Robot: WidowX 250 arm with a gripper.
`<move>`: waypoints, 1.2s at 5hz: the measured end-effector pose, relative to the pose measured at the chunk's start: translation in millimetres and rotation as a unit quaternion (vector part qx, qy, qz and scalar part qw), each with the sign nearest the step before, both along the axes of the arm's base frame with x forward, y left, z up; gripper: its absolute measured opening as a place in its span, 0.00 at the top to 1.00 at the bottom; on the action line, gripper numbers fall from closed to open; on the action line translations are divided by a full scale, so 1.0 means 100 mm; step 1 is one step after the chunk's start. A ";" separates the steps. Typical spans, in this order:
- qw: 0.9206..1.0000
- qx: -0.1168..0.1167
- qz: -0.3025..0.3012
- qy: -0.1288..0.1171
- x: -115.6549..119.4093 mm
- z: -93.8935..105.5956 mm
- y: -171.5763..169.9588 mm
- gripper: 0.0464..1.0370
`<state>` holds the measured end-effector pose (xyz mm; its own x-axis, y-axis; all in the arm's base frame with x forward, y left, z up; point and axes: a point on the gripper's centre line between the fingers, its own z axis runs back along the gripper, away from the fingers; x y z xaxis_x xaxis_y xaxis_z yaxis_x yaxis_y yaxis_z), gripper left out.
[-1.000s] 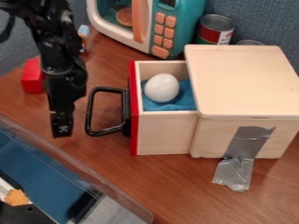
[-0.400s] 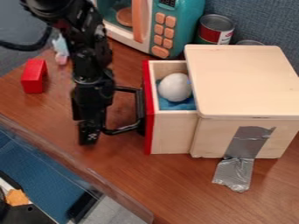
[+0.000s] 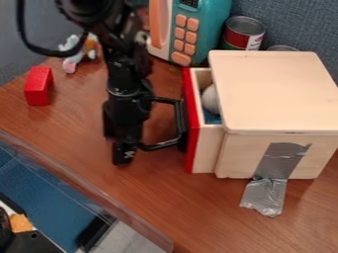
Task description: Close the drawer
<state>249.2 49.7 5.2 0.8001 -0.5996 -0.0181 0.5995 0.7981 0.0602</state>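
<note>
The gripper (image 3: 125,148) hangs down just left of the drawer's black handle (image 3: 180,118), touching or very near its left side. Whether its fingers are apart cannot be made out. The drawer (image 3: 208,149), with a red front (image 3: 192,123), sticks a short way out of the left side of the wooden box (image 3: 274,94). Inside it lie a white egg (image 3: 210,100), partly hidden by the box's lid, and blue cloth (image 3: 212,117).
A red block (image 3: 38,86) and a small toy figure (image 3: 71,60) lie at the left. Behind stand a teal toy microwave (image 3: 210,29) and a can (image 3: 243,33). Grey tape (image 3: 265,195) runs from the box to the table (image 3: 218,212). A clear-edged bin is at lower left.
The gripper has moved right, and the drawer has slid right, further into the box, with its handle and the egg. More of the egg is now under the lid.
</note>
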 end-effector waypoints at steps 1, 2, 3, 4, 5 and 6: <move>1.000 -0.005 0.002 -0.002 0.11 0.00 -0.09 0.04; 1.000 -0.011 0.001 -0.006 0.21 0.01 -0.19 0.04; 1.000 -0.016 0.002 -0.004 0.26 0.01 -0.24 0.04; 0.999 -0.030 0.013 0.003 0.25 0.01 -0.28 0.04; 0.999 -0.022 0.033 -0.004 0.16 0.10 -0.23 0.04; 0.995 0.015 0.095 -0.001 -0.11 0.39 0.10 0.04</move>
